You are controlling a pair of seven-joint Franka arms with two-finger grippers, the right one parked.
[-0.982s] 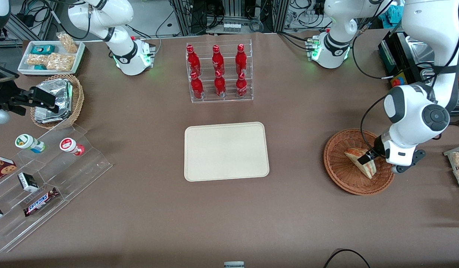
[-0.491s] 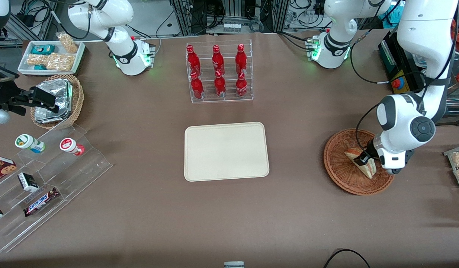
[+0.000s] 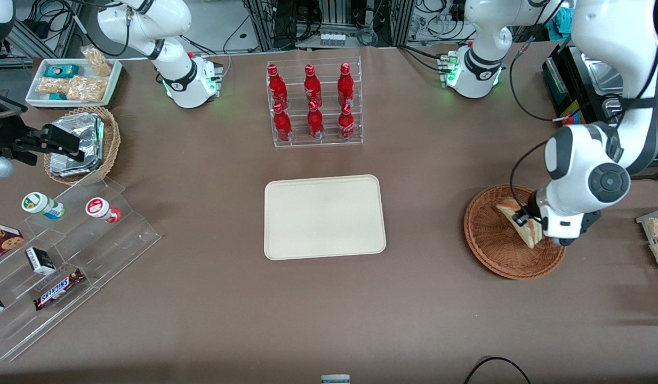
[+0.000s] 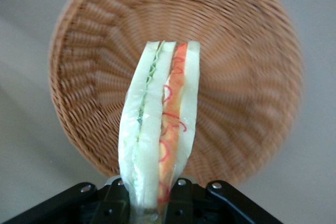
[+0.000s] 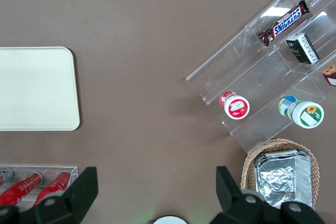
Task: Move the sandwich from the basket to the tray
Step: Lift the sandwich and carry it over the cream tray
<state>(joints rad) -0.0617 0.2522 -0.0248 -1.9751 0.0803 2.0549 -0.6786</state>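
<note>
The sandwich (image 3: 525, 227), a pale bread wedge with red-orange and green layers in clear wrap, is held in my left gripper (image 3: 521, 220) inside the reddish-brown wicker basket (image 3: 494, 250), at the working arm's end of the table. In the left wrist view the gripper (image 4: 150, 203) is shut on the sandwich (image 4: 160, 124), which stands on edge in the basket (image 4: 247, 77). The cream-beige tray (image 3: 325, 217) lies at the table's middle, bare; it also shows in the right wrist view (image 5: 37, 87).
A clear rack of red bottles (image 3: 313, 104) stands farther from the front camera than the tray. Toward the parked arm's end are a tan basket of foil packets (image 3: 83, 143), a white snack tray (image 3: 73, 81) and a clear stepped shelf (image 3: 67, 256).
My left gripper has closed on the sandwich and tipped it more upright. The wrist has shifted a little away from the front camera.
</note>
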